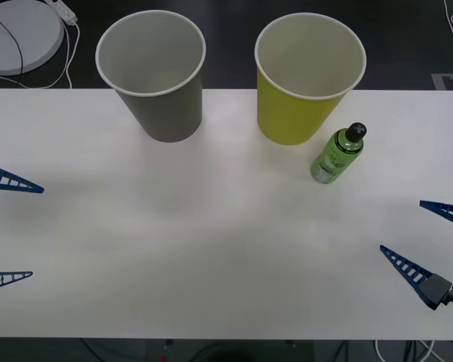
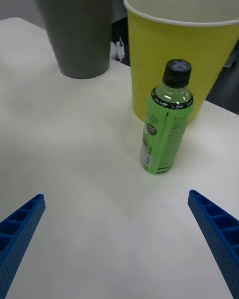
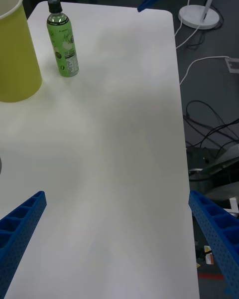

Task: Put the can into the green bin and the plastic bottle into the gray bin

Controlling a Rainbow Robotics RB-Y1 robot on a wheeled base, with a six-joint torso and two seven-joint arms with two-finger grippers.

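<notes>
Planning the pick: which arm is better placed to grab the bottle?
Right. The bottle stands on the robot's right, beside the green bin, facing the open right gripper. The open left gripper is across the table.

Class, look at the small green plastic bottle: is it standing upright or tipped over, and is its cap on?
Upright, capped: the plastic bottle stands on its base on the table, black cap on top, beside the green bin.

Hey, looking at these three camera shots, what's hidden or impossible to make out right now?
- Bottoms of the gray bin and green bin: front view looks in at a slant, so the near walls hide the floors and anything lying there.
- Bottle label: fine print too small in every view.
- Left claw: cut off by the front view's left edge, fingertips alone visible.
- Right claw: partly cut off at the right edge.
</notes>
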